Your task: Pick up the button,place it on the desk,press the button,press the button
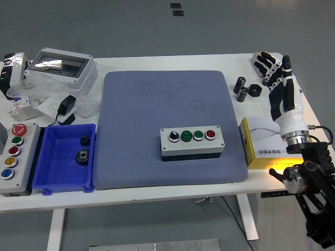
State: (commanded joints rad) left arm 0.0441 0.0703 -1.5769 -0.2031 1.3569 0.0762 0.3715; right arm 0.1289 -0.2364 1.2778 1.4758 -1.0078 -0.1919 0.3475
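Observation:
A grey button box with a black selector, two green buttons and a red button lies on the blue-grey mat, right of its middle. My right hand is at the table's far right edge, well away from the box, fingers spread and holding nothing. Its white forearm runs down to the black arm at the lower right. My left arm is out of view.
A second button box with coloured buttons lies at the left edge beside a blue bin holding two gears. A yellow-edged box sits right of the mat. Small black cylinders lie at the back right; an enclosure and clutter at back left.

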